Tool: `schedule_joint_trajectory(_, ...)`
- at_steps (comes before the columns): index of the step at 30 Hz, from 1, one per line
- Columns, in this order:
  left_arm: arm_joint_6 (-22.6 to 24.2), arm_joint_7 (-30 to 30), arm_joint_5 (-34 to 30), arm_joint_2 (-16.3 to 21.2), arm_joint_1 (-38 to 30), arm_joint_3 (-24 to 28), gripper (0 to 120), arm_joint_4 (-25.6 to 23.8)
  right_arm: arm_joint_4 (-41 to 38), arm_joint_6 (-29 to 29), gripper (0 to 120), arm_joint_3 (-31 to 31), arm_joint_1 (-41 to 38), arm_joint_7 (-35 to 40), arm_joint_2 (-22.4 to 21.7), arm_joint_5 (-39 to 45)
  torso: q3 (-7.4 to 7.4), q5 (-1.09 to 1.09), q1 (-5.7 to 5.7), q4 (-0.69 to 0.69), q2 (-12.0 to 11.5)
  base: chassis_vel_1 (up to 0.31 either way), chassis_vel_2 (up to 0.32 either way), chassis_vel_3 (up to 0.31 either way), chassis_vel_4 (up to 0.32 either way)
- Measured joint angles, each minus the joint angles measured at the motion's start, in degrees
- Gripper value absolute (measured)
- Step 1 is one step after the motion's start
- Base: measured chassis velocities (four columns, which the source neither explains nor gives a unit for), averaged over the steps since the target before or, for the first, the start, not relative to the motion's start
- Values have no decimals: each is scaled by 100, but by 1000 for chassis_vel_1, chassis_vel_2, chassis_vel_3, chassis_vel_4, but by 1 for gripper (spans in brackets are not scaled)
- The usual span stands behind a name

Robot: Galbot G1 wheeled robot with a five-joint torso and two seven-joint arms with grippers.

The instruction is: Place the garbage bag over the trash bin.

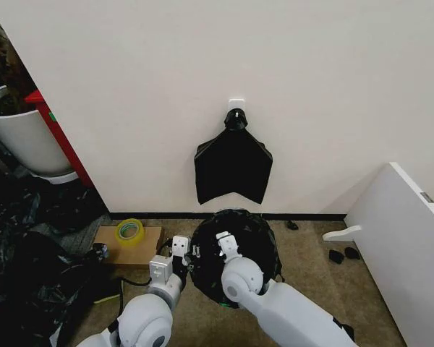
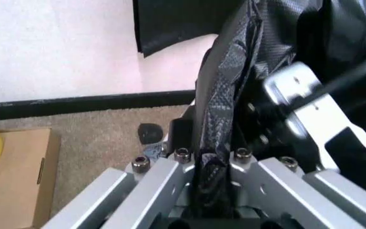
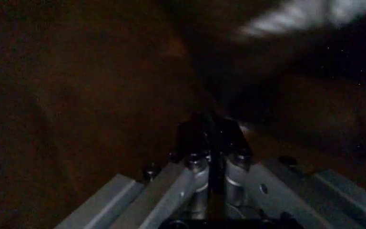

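Observation:
The garbage bag (image 1: 239, 238) is a glossy black mound on the carpet at the foot of the wall, draped over the trash bin, which is hidden beneath it. My left gripper (image 1: 179, 253) is at the bag's left edge. In the left wrist view its fingers (image 2: 181, 153) are pinched on a fold of the black plastic (image 2: 224, 95). My right gripper (image 1: 226, 244) reaches into the top of the bag. The right wrist view is dark, and there the fingers (image 3: 199, 167) are closed together on a thin dark film.
A flat black bundle (image 1: 233, 165) hangs from a wall hook above the bag. A cardboard box (image 1: 130, 249) with a yellow tape roll (image 1: 129, 231) lies at left, beside a heap of black plastic (image 1: 22, 278) and a white tub (image 1: 25, 141). A white panel (image 1: 409, 246) stands at right.

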State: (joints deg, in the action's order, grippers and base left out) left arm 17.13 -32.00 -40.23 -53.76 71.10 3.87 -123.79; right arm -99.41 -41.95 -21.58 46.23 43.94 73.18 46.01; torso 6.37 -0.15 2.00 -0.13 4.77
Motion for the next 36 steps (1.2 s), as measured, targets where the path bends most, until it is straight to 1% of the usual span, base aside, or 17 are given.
schedule_joint_trajectory(3, -6, 19, 0, 29, 13, -10, 1, -29, 149, 3, 0, 71, -69, -98, 16, -133, 0, 0, 0, 1, 0, 0, 0, 0, 0)
schedule_joint_trajectory(5, -9, 31, -1, 41, 18, -21, 1, -50, 223, 4, 0, 108, -91, -106, -29, -151, 0, 0, 0, 1, 0, 0, 0, 0, 0)
schedule_joint_trajectory(6, -11, 33, -3, 43, 16, -29, 1, -56, 230, 4, 0, 100, -85, -106, -126, -144, 0, 0, 0, 0, 0, 0, 0, 0, 0)
schedule_joint_trajectory(9, -15, 33, -13, 26, -22, -30, 1, -54, 68, 4, 0, -46, 31, -33, -329, -7, 0, 0, -1, -2, 0, 0, 0, 0, 0)
schedule_joint_trajectory(11, -18, 34, -18, 19, -35, -30, 1, -49, -2, 3, 0, -92, 72, -5, -349, 62, 0, 0, -1, -2, 0, 0, 0, 0, 0)
schedule_joint_trajectory(13, -32, 63, -40, 12, -42, -20, 1, -47, -91, 2, 0, -168, 131, 30, -309, 224, 0, 1, -1, -1, 0, 0, 0, 0, 0)
schedule_joint_trajectory(16, -49, 109, -52, 19, -26, -23, 1, -59, -62, 2, 0, -162, 122, -66, -221, 236, 0, 0, -1, -1, 0, 0, 0, 0, 0)
schedule_joint_trajectory(17, -56, 140, -89, 33, -1, -45, 1, -79, 14, 3, 0, -115, 92, -149, -127, 203, 0, 0, -1, -1, 0, 0, 0, 0, 0)
schedule_joint_trajectory(18, -56, 140, -89, 33, -1, -45, 1, -79, 14, 3, 0, -115, 92, -149, -127, 203, 0, 0, -1, -1, 0, 0, 0, 0, 0)
schedule_joint_trajectory(20, -71, 216, -123, 98, 65, -101, 1, -118, 188, 62, 0, 56, -6, -232, 82, 172, 0, 1, -1, 0, 0, 0, 0, 0, 0)
schedule_joint_trajectory(22, -87, 250, -123, 137, 101, -123, 1, -144, 257, 85, 0, 137, -68, -232, 149, 212, 0, 1, -1, 1, 0, 0, 0, 0, 0)
schedule_joint_trajectory(26, -108, 273, -123, 150, 131, -158, 1, -191, 329, 50, 0, 171, -97, -168, 23, 279, 0, 0, 0, 1, 0, 0, 0, 0, 0)
schedule_joint_trajectory(29, -137, 287, -101, 129, 132, -169, 1, -193, 174, 16, 0, 61, 71, -111, -143, 360, 0, 0, 0, -3, 0, 0, 0, 0, 0)
schedule_joint_trajectory(32, -148, 294, -96, 127, 132, -169, 1, -193, 115, 14, 0, 22, 116, -100, -150, 376, 0, 1, 0, -2, 0, 0, 0, 0, 0)
schedule_joint_trajectory(36, -163, 310, -90, 130, 140, -172, 1, -205, 35, 11, 0, -35, 142, -101, -6, 441, 0, 1, -1, 0, 0, 0, 0, 0, 0)
